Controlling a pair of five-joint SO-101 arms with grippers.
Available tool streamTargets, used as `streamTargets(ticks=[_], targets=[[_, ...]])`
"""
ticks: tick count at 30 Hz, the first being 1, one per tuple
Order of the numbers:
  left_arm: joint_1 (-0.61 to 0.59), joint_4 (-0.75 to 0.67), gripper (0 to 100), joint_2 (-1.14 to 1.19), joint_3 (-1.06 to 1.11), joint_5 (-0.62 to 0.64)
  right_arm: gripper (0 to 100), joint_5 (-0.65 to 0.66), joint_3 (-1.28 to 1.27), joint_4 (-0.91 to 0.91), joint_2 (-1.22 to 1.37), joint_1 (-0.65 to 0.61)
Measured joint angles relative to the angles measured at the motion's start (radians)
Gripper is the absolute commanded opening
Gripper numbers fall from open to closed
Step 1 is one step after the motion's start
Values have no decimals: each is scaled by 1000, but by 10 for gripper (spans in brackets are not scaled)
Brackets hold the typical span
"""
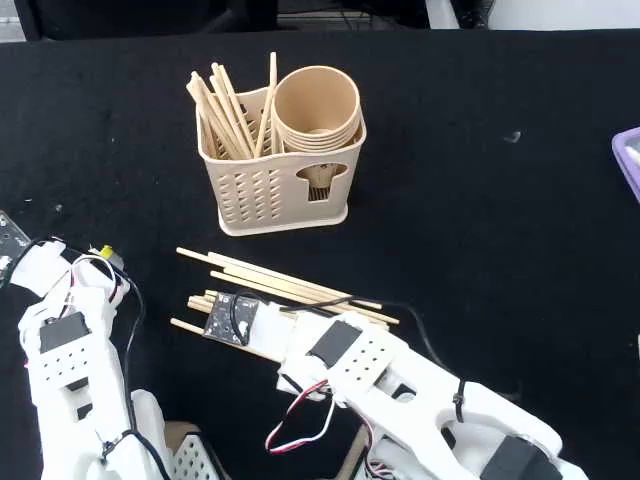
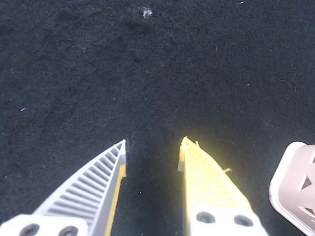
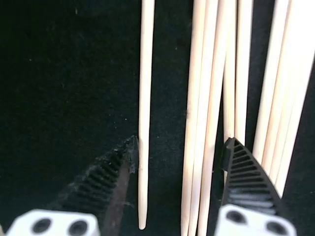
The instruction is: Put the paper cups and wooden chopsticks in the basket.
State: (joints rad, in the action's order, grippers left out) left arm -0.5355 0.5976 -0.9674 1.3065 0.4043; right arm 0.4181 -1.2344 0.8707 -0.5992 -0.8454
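A beige slotted basket (image 1: 270,190) is set at the far centre of a black table (image 1: 480,200). Stacked paper cups (image 1: 316,105) are held in its right compartment, wooden chopsticks (image 1: 225,110) in its left. Nearer, loose chopsticks (image 1: 290,285) are straddled by the right gripper (image 3: 181,142), jaws parted. The left gripper (image 2: 152,142), also parted, is held over bare table at near left.

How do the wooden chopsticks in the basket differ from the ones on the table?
The pale wooden chopsticks in the basket stand leaning in the beige slotted plastic basket; the pale wooden chopsticks on the table lie flat on the black table. The basket ones fan out; the table ones lie roughly parallel, under the open right gripper. Both are thin, light wood.
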Motion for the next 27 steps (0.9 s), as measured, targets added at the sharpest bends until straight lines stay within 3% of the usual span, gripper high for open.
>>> streamTargets(ticks=[7, 13, 15, 19, 21, 27], targets=[[0, 0, 180, 0, 0, 0, 273, 34, 2, -52, 81, 126], [0, 0, 180, 0, 0, 0, 271, 44, 63, -54, 181, 137], [0, 0, 180, 0, 0, 0, 231, 48, 72, -52, 193, 137], [0, 0, 180, 0, 0, 0, 5, 51, 78, -52, 199, 143], [0, 0, 180, 0, 0, 0, 42, 51, 97, -58, 199, 146], [0, 0, 180, 0, 0, 0, 11, 51, 186, 6, 201, 183]])
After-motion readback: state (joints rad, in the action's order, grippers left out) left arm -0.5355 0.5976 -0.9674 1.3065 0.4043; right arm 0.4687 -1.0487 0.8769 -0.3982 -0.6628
